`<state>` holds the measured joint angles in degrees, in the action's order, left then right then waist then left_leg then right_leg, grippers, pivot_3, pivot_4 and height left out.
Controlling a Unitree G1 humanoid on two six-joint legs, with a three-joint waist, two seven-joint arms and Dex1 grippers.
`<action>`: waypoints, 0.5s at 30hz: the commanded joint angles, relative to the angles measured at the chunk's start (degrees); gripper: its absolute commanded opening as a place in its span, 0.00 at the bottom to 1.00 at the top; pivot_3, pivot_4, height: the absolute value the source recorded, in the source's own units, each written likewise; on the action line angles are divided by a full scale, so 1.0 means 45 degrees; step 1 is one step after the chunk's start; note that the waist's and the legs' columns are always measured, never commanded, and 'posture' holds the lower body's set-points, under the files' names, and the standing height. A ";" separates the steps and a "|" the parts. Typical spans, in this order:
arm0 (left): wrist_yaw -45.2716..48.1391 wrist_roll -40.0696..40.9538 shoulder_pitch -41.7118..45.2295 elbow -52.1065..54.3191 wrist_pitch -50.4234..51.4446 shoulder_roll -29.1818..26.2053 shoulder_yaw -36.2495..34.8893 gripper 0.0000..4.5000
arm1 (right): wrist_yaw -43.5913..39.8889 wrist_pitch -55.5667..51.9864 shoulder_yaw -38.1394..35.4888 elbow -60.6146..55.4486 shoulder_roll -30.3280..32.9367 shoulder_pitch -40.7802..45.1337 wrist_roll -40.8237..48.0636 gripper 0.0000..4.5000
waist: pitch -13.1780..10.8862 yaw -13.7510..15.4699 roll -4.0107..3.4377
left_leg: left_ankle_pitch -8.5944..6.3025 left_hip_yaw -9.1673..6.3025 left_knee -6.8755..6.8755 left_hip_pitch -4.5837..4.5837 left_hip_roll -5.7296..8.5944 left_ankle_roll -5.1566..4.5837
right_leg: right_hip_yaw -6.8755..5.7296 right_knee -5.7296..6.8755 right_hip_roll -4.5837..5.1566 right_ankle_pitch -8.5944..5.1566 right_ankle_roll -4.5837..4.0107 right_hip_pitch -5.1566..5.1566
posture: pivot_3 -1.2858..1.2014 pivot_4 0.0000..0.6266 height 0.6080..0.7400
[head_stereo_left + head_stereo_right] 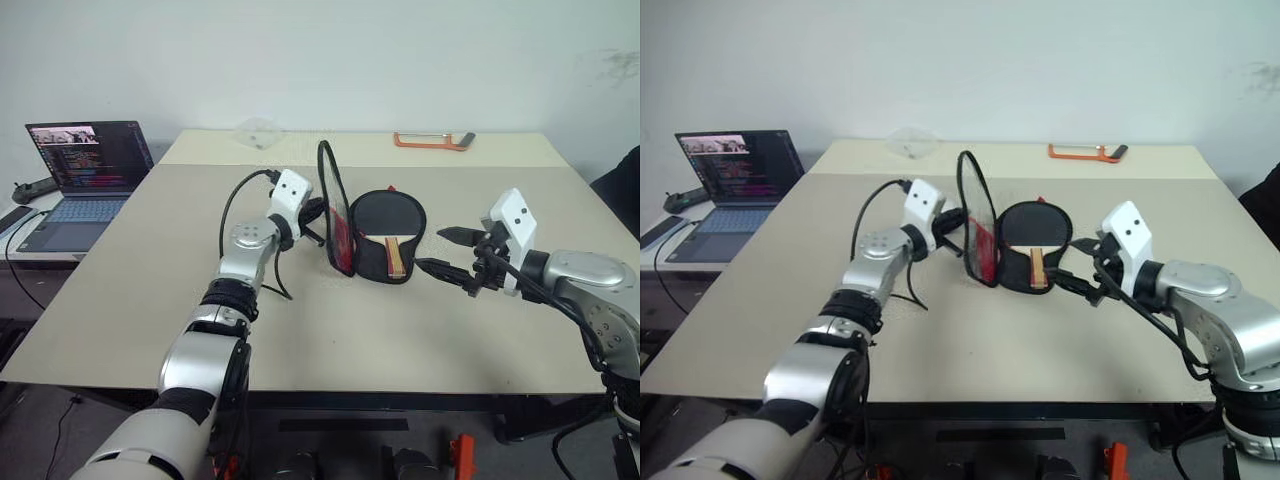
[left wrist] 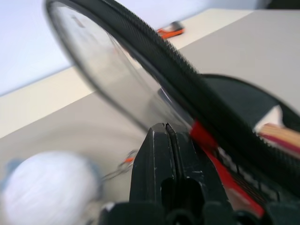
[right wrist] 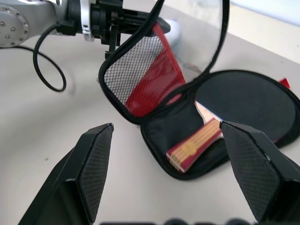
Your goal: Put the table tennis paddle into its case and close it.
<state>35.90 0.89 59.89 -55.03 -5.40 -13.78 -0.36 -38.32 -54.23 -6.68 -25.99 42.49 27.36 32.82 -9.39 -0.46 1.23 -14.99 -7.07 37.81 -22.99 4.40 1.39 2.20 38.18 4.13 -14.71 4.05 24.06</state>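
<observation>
The case lies open in the middle of the table. Its lid, with a red mesh panel, stands nearly upright. Inside the lower half lies the table tennis paddle, black face away from me and striped wooden handle pointing toward me. My left gripper is shut on nothing, its fingers pressed together at the lid's outer face from the left. Just right of the case's handle end hangs my right gripper, open, a little above the table and pointing at the case.
An open laptop sits on a side table at the left. An orange-handled tool and a clear plastic piece lie at the table's far edge. A black cable loops beside my left arm. A whitish round thing lies on the table behind my left gripper.
</observation>
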 commanded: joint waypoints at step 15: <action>0.1422 0.1036 0.0222 0.0279 -0.0362 0.0425 -0.0405 0.01 | 0.1167 -0.0005 -0.0361 0.1076 -0.0025 0.0328 -0.0482 0.88 | 0.0000 -0.0064 0.0001 | -0.0004 0.0007 0.0014 0.0005 -0.0001 -0.0009 | 0.0013 0.0013 -0.0004 0.0004 0.0006 -0.0002 | 0.52 0.24 1.00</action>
<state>39.71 3.21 60.45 -57.38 -5.91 -10.17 -0.53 -34.43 -54.30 -8.17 -22.46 42.66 27.97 31.71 -9.39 -0.75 1.23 -15.01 -7.04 37.87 -22.96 4.40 1.35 2.26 38.25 4.11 -14.69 4.08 24.06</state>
